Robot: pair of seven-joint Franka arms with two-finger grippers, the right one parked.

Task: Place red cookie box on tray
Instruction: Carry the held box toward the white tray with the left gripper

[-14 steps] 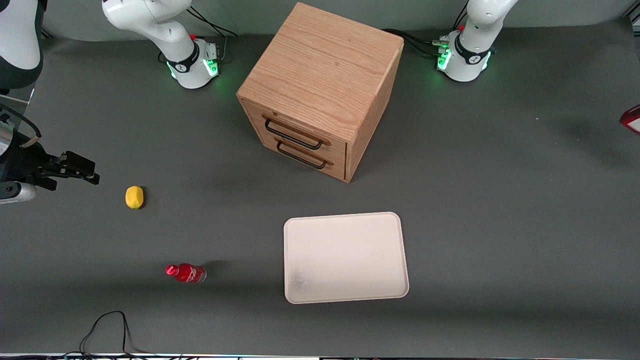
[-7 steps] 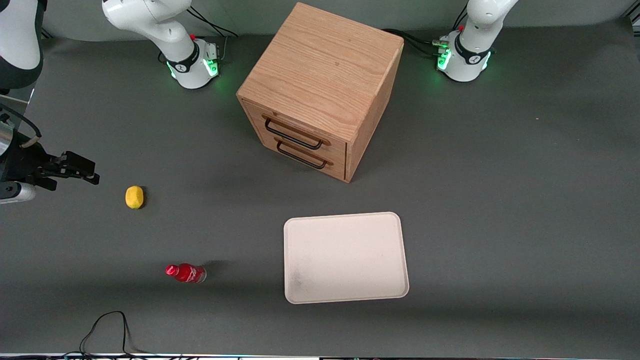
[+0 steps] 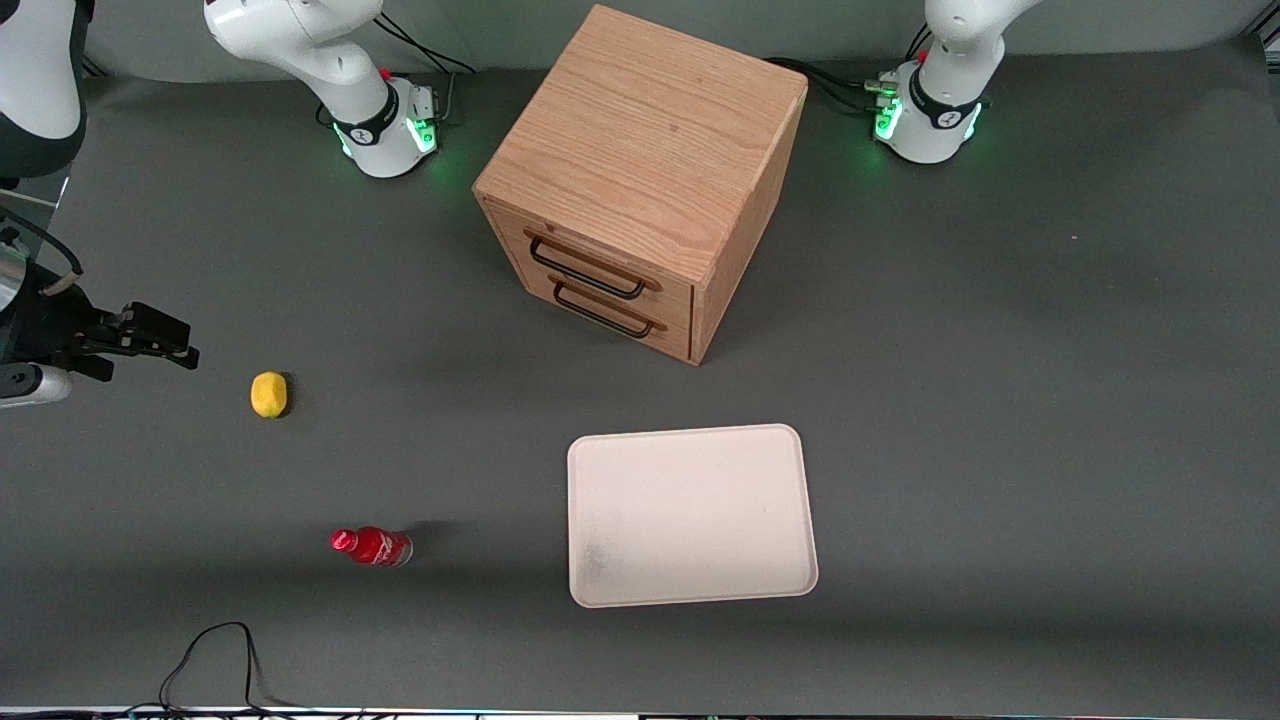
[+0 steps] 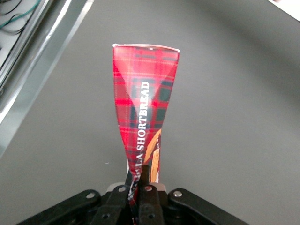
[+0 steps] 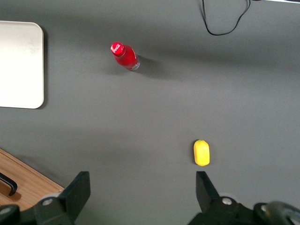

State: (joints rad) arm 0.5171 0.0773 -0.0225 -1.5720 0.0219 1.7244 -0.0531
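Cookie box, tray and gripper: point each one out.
Cookie box [image 4: 144,98]: left wrist view, plaid narrow side.
Tray [image 3: 690,515]: front view, bare floor.
Gripper [image 4: 142,187]: left wrist view, shut on the box's end.

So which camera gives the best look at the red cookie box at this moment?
The left wrist view. There the red cookie box fills the middle, its tartan side and SHORTBREAD lettering readable, its lower end pinched in the closed gripper above bare table. The front view and right wrist view show none of it; the tray lies bare.
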